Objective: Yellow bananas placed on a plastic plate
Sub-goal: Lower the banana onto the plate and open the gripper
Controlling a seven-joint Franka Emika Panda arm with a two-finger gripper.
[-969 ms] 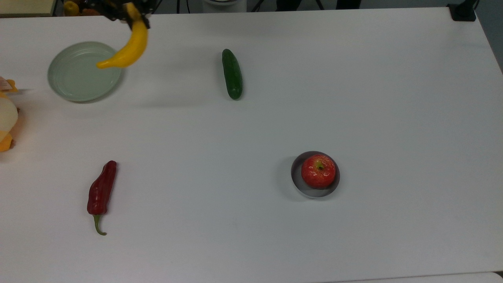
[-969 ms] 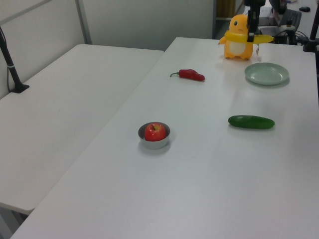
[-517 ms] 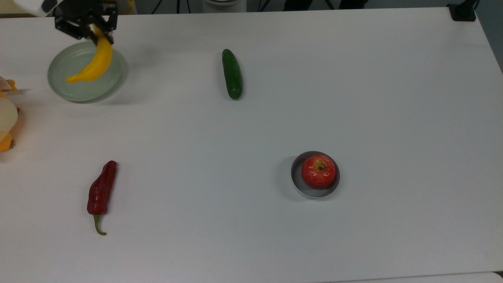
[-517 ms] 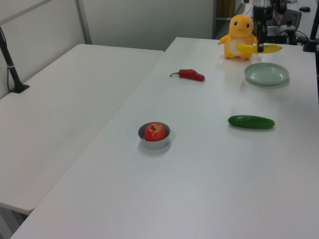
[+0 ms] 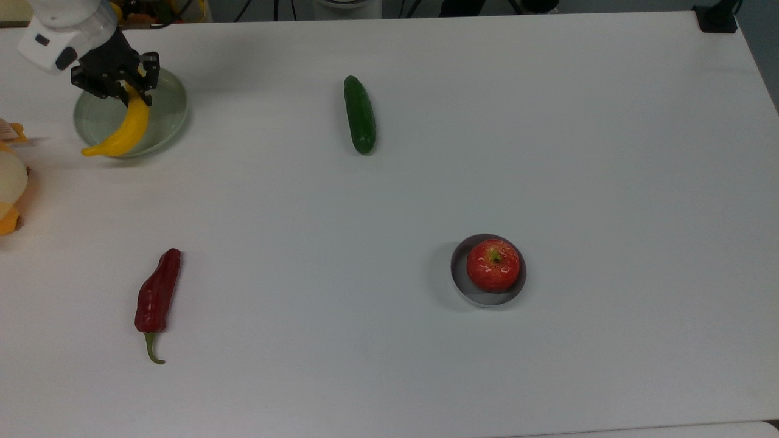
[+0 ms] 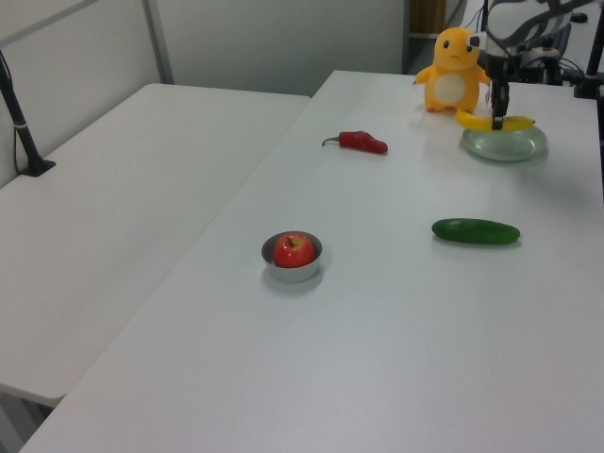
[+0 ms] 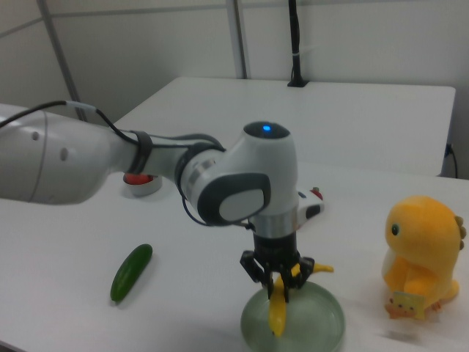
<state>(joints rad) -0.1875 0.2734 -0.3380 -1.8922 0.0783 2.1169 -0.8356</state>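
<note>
I had the hand clenched on the yellow banana around its middle so it hung roughly level over the plastic plate, seemingly just above it, tip overhanging the rim, ready for release.

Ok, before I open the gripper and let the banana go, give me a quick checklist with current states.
1. Gripper shut on banana: ok.
2. Banana over the plate: ok, though in the top view its tapered end reaches past the rim.
3. Banana resting on the plate: cannot tell.
4. Plate free of other items: ok.
5. Toy stands apart from the plate: ok.
</note>
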